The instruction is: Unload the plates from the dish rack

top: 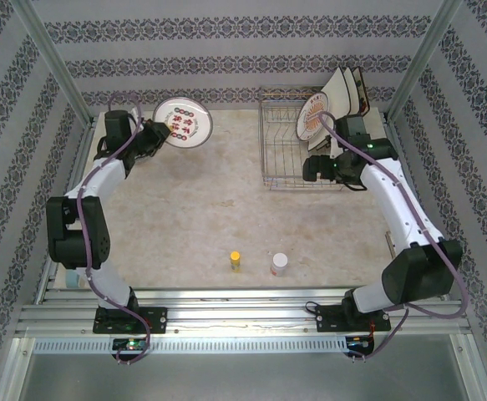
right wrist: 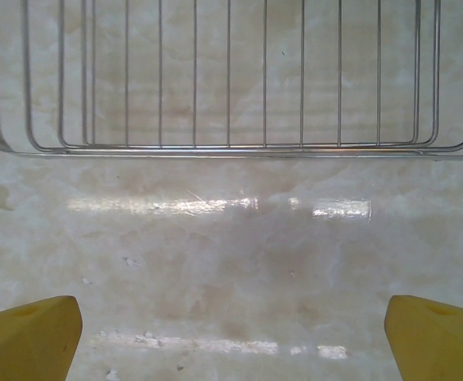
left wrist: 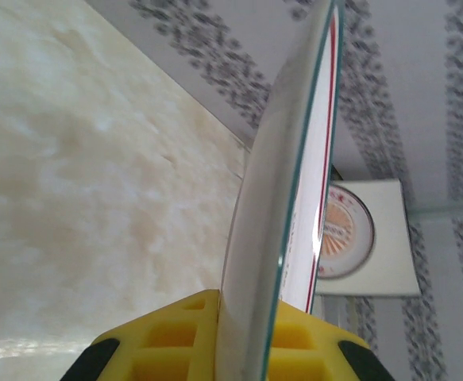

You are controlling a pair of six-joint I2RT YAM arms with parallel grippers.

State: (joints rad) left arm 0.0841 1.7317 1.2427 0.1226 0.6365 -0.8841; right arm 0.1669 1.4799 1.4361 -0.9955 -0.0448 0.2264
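The unloading looks to be at an early stage. The left end effector [top: 161, 132] is clamped on the rim of one round plate [top: 183, 124] with a red-patterned centre and holds it near the far left corner of the surface [top: 226, 209], well apart from the dish rack [top: 281, 159]. In the left wrist view this plate stands edge-on between the yellow fingers [left wrist: 175, 341]. Whether its lower edge touches the surface cannot be told, so I judge it carried but not yet set down. No plate lies flat anywhere on the surface, so as far as the pictures show nothing has been fully delivered. The dish rack stands at the far right of the surface, and at its far right end it holds a second round plate [top: 313, 117] and at least two square plates [top: 345, 88] leaning behind it. Their exact number is hard to make out. The right end effector [top: 314, 167] hovers at the near edge of the rack with its jaws spread wide and nothing between them. Its wrist view looks down on bare wire slots and the surface below. A small yellow bottle [top: 235, 261] and a white jar [top: 279, 264] stand near the near edge, away from the work. What is left, then, is placing the held plate and taking out every plate in the rack.
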